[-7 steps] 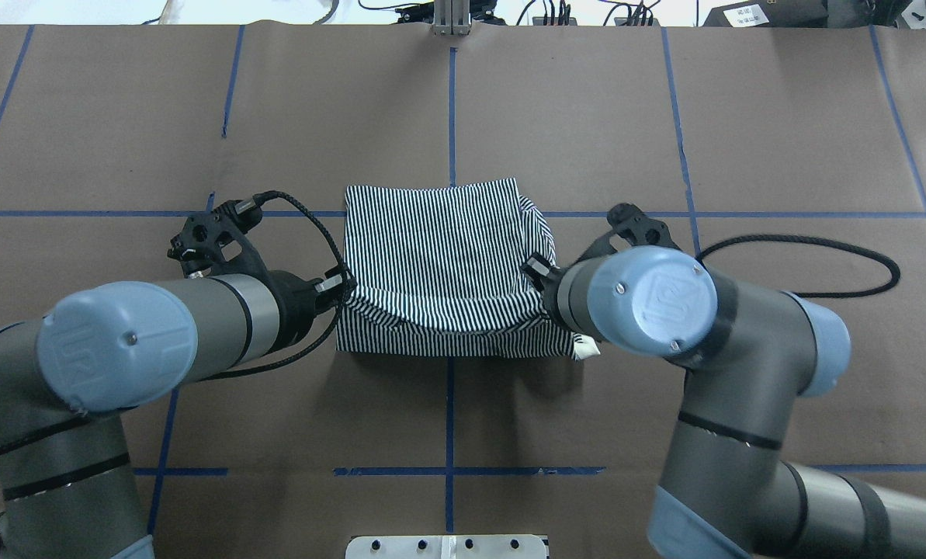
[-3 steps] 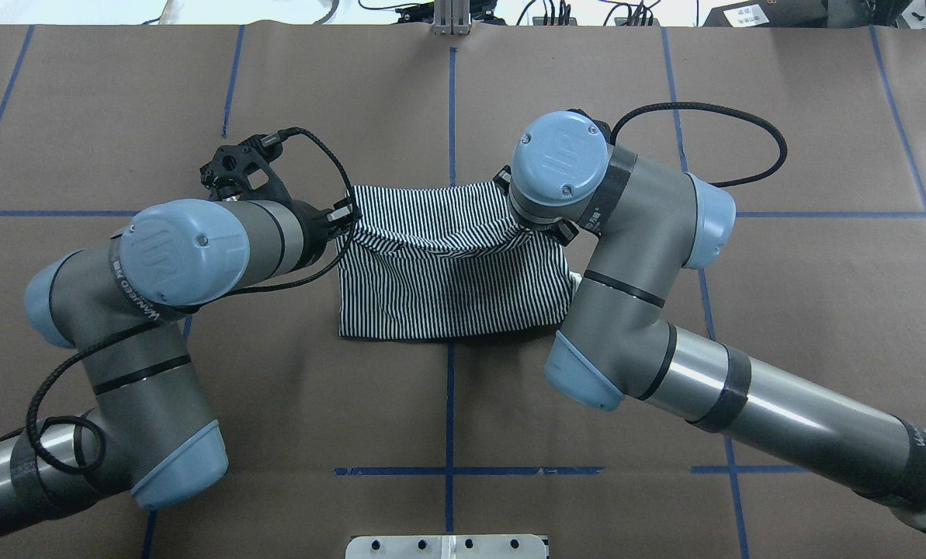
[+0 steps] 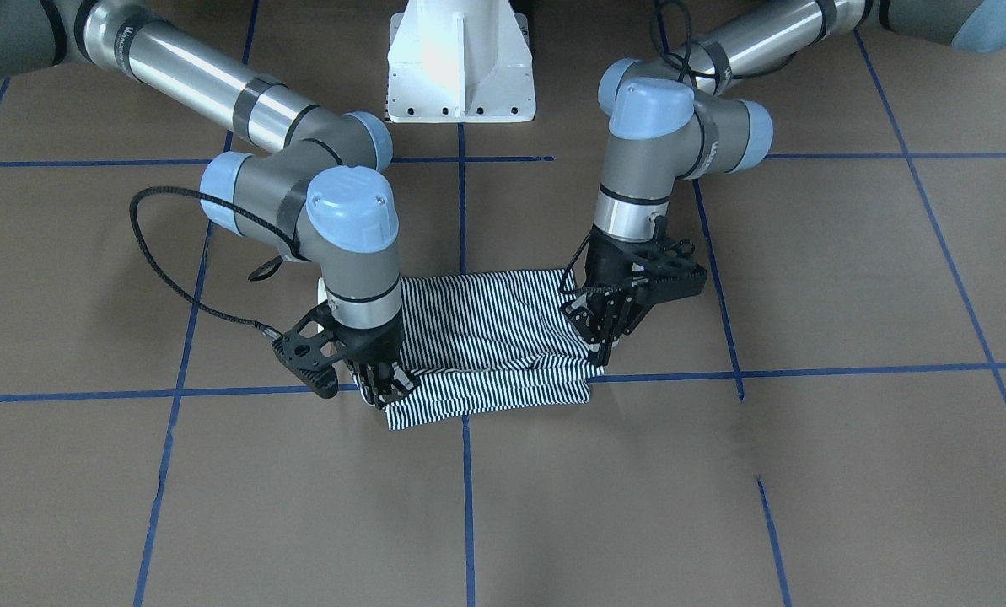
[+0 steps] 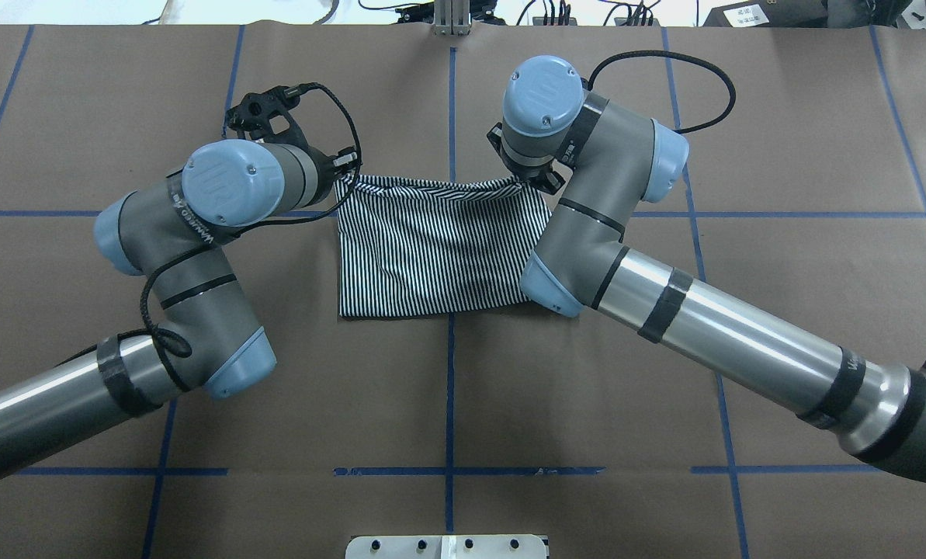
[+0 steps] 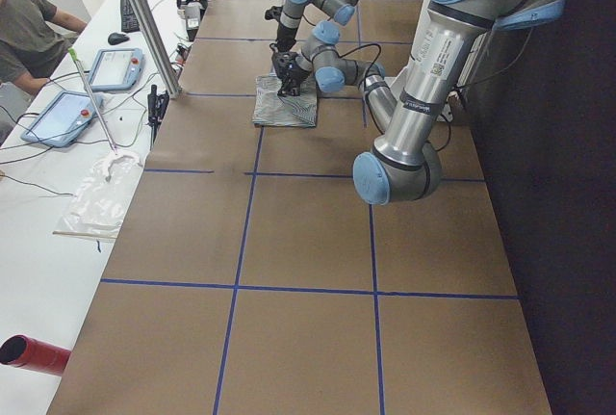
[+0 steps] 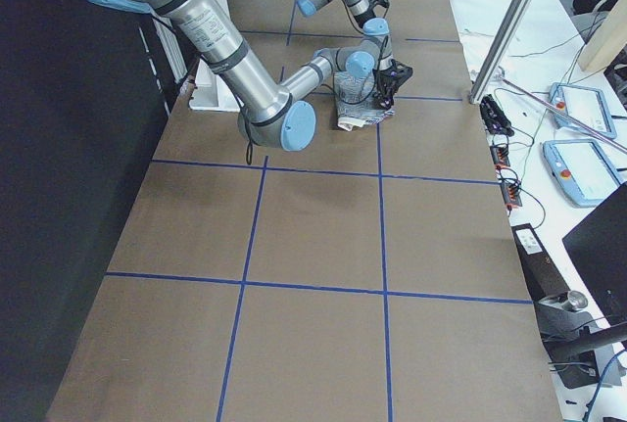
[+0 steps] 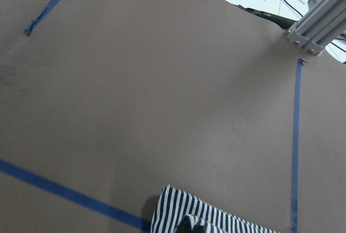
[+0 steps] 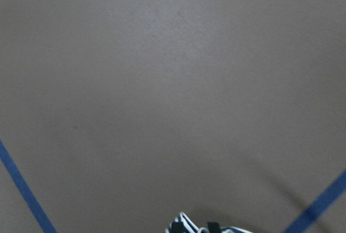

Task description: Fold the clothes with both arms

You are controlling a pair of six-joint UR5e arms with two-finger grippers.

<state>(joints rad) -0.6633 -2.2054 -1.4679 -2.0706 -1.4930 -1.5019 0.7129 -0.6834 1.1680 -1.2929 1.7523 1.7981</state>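
The striped polo shirt lies folded in a rough rectangle at the table's middle, and its upper layer is drawn over to the far edge. My left gripper is shut on the shirt's far left corner, which the front view has on its right. My right gripper is shut on the far right corner. Each wrist view shows only a sliver of striped cloth at its bottom edge. The white collar sticks out at the shirt's right side.
Brown paper with blue tape lines covers the table. The white pedestal base stands at the robot's side. An aluminium post rises at the far edge. A person sits beyond it by tablets.
Both arms have swung away from the robot, carrying the shirt's near edge over to its far edge. The raised sagging fold now lies nearly flat.
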